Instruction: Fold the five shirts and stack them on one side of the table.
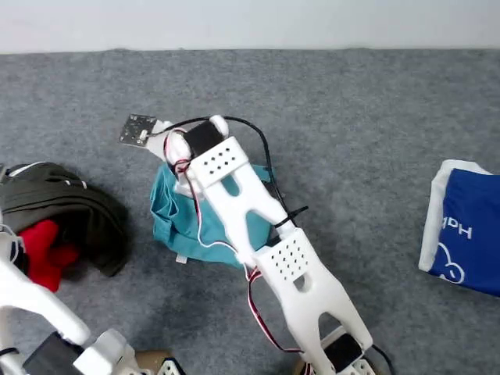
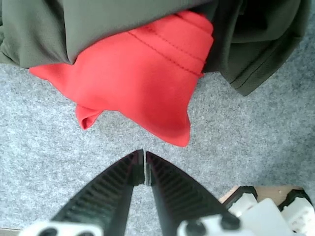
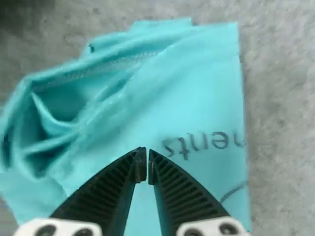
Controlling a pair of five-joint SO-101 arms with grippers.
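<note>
Left end effector point(image 2: 145, 160), jaws pressed together and empty, sits just short of a red shirt point(image 2: 142, 73) tucked under an olive shirt point(image 2: 98, 19). Right end effector point(image 3: 147, 157), likewise pressed together, hangs over the crumpled teal shirt point(image 3: 197, 88); it likely needs to spread, then pinch one hem cleanly. A blue shirt point(image 1: 469, 234) lies well to its right.

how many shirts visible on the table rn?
5. Olive shirt heaped at the left edge, red shirt tucked under it, teal shirt mid-table, blue shirt at the right edge. Another, white, shows under the blue one.
</note>
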